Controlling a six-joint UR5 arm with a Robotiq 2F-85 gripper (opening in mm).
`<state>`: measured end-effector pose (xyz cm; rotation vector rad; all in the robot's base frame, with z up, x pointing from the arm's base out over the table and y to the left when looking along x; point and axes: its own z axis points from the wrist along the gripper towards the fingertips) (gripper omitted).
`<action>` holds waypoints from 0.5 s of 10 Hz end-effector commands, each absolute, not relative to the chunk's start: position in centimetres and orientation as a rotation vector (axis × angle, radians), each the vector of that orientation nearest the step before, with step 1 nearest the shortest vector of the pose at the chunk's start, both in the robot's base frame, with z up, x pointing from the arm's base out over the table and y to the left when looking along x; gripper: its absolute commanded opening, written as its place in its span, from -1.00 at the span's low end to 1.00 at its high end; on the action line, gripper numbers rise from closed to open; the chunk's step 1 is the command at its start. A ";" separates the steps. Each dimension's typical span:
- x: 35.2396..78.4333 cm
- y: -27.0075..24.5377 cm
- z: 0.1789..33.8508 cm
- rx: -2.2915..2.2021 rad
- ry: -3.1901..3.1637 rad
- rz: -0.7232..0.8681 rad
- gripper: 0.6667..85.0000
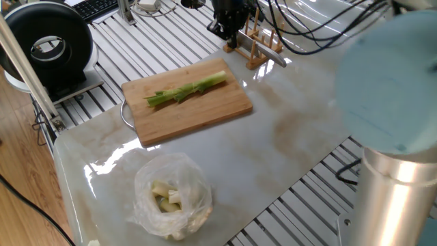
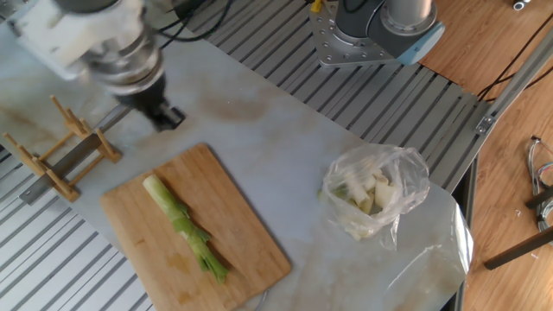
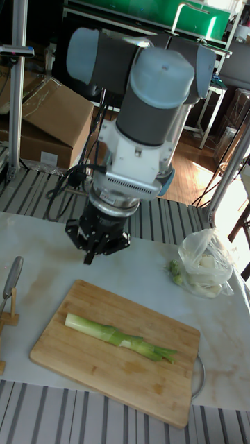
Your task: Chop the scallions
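The scallions (image 1: 186,91) lie as one whole light-green stalk along the wooden cutting board (image 1: 205,113). The other fixed view shows the stalk (image 2: 181,226) with its pale end toward the far corner of the board (image 2: 242,250). My gripper (image 2: 164,117) hovers just past that corner, near the knife (image 2: 82,149) resting on a small wooden rack. In the tall fixed view my gripper (image 3: 97,251) hangs above the marble sheet behind the board (image 3: 83,361), apart from the scallions (image 3: 118,338). Its fingers are closed and hold nothing.
A clear plastic bag (image 2: 376,194) of pale vegetable pieces sits on the marble sheet, well away from the board. The wooden knife rack (image 1: 259,51) stands beyond the board's far corner. A black round device (image 1: 48,48) and cables sit off the sheet.
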<state>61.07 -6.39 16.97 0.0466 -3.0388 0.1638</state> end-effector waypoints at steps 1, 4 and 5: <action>64.0 -8.3 15.5 0.041 -3.043 0.237 -0.98; 64.1 -7.9 15.4 -0.037 -3.055 0.220 -0.98; 64.1 -8.1 15.4 -0.016 -3.050 0.228 -0.98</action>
